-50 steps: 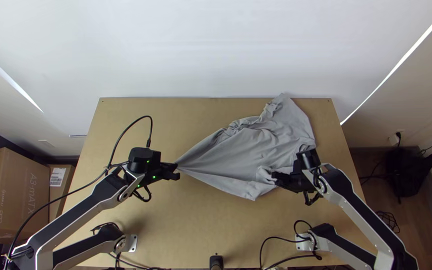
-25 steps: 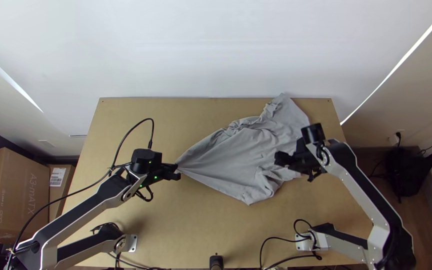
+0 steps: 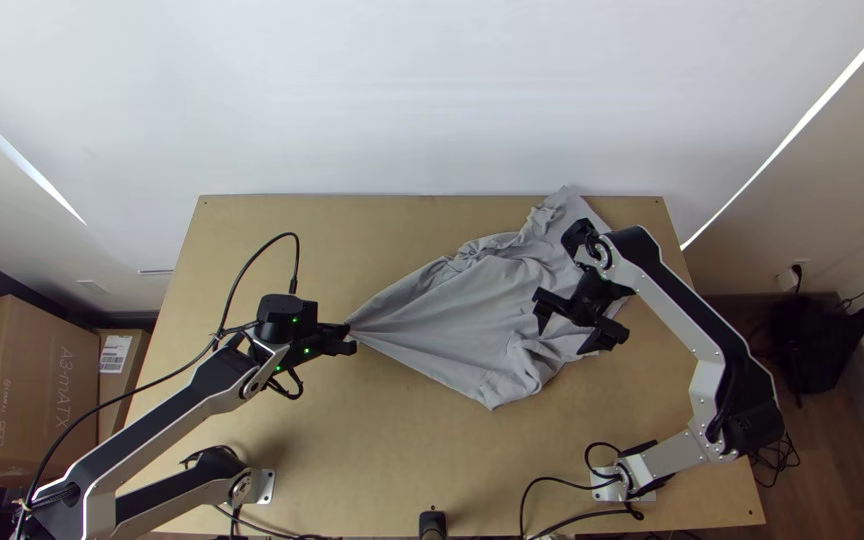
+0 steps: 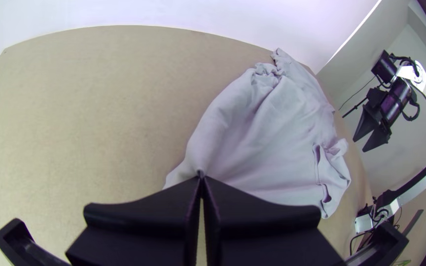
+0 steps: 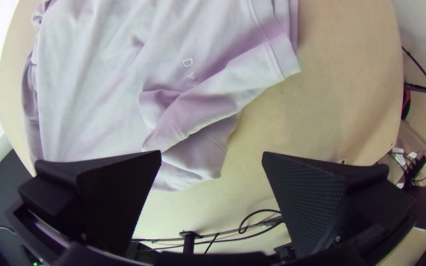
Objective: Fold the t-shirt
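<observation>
The grey t-shirt [image 3: 462,310] lies bunched and creased on the right half of the table, drawn to a point at its left. At that point my left gripper [image 3: 350,338] is shut on the cloth; in the left wrist view the left gripper [image 4: 201,178] pinches the shirt [image 4: 267,133]. Above the shirt's right part my right gripper [image 3: 570,328] stands open. In the right wrist view, the right gripper [image 5: 212,155] has nothing between its widely parted fingers, and a sleeve-like flap with a stitched hem lies folded over the shirt [image 5: 104,83].
The wooden table [image 3: 392,450] has bare surface left of the shirt and along its near side. Cables [image 3: 552,515] run at the near edge by the right arm's base. A white wall [image 3: 432,100] rises behind the far edge; cardboard boxes [image 3: 27,390] stand at the left.
My right gripper has come off the shirt's near right part, moved up the picture and opened wide. The shirt's near corner has shifted slightly left. My left gripper has barely moved.
</observation>
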`<state>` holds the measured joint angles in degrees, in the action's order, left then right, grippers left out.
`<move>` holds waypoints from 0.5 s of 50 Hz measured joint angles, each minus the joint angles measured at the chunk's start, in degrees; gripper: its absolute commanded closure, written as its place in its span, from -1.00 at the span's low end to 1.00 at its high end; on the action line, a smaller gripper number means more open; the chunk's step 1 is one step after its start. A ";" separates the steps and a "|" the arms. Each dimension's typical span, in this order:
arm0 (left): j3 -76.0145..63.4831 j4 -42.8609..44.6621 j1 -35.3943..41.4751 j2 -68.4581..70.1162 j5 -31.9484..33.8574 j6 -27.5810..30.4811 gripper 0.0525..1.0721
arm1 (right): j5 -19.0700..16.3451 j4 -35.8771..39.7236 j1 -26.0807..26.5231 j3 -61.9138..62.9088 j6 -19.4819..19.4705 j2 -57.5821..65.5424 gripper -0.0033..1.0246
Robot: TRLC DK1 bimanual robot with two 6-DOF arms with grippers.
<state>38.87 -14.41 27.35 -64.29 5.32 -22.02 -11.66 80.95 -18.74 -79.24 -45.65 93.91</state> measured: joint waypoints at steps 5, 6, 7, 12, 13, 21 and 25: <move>0.00 0.00 -0.07 0.00 0.00 0.00 0.95 | -1.95 0.44 0.00 -0.76 -2.45 1.14 -0.80; 0.00 0.00 -0.07 0.00 0.00 -0.02 0.95 | -2.32 0.42 0.00 -0.90 -2.67 1.38 -0.78; 0.00 0.00 -0.04 0.00 0.00 -0.02 0.95 | -2.64 0.42 0.00 -1.07 -2.95 1.70 -0.76; 0.00 0.00 -0.04 0.00 0.00 -0.04 0.95 | -3.74 0.35 -0.09 -1.73 -4.00 3.76 -0.63; 0.00 0.00 -0.04 0.00 0.00 -0.04 0.95 | -3.87 0.31 -0.28 -1.81 -4.13 4.15 -0.62; 0.00 0.00 -0.04 0.00 0.00 -0.04 0.95 | -4.85 -0.44 -1.01 -1.81 -4.76 7.41 -0.44; 0.00 0.02 -0.04 0.00 0.00 -0.07 0.95 | -4.92 -0.90 -1.46 -1.81 -4.92 8.85 -0.31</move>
<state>38.87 -14.39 27.31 -64.29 5.32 -22.09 -16.58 80.05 -20.21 -81.06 -50.57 102.76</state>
